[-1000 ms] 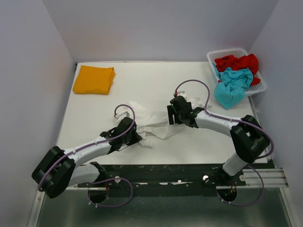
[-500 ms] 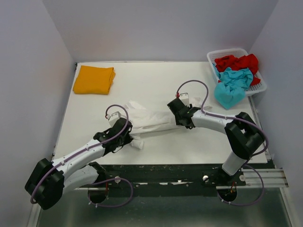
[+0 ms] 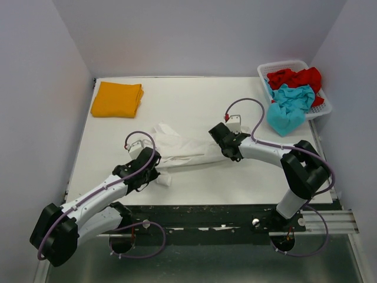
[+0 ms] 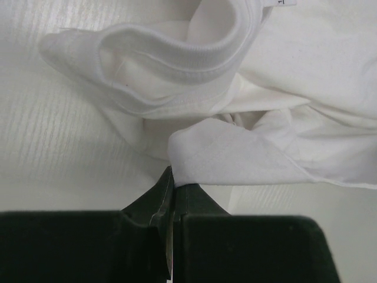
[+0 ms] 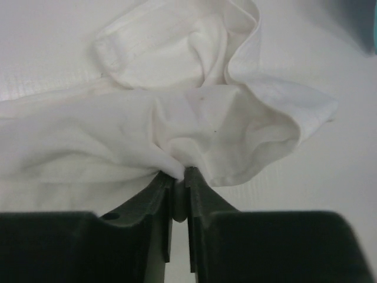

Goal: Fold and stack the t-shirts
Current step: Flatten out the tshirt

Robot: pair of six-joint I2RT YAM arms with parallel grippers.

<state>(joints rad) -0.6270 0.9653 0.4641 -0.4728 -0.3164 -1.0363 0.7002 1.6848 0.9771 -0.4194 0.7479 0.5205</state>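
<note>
A white t-shirt (image 3: pixel 185 150) lies bunched and stretched across the middle of the table between both arms. My left gripper (image 3: pixel 154 167) is shut on its lower left edge; the left wrist view shows a cloth corner (image 4: pixel 230 156) pinched at the fingertips, with the ribbed collar (image 4: pixel 177 65) beyond. My right gripper (image 3: pixel 221 147) is shut on a fold at the shirt's right end (image 5: pixel 194 147). A folded orange-yellow t-shirt (image 3: pixel 117 99) rests at the back left. Red (image 3: pixel 294 77) and teal (image 3: pixel 290 106) t-shirts are heaped in the basket.
The white lattice basket (image 3: pixel 323 109) stands at the back right corner, with the teal cloth hanging over its near rim. Grey walls close in the table on three sides.
The right gripper has closed on the shirt's right end. The left arm has pulled back toward the left, drawing the white shirt out into a longer band.
</note>
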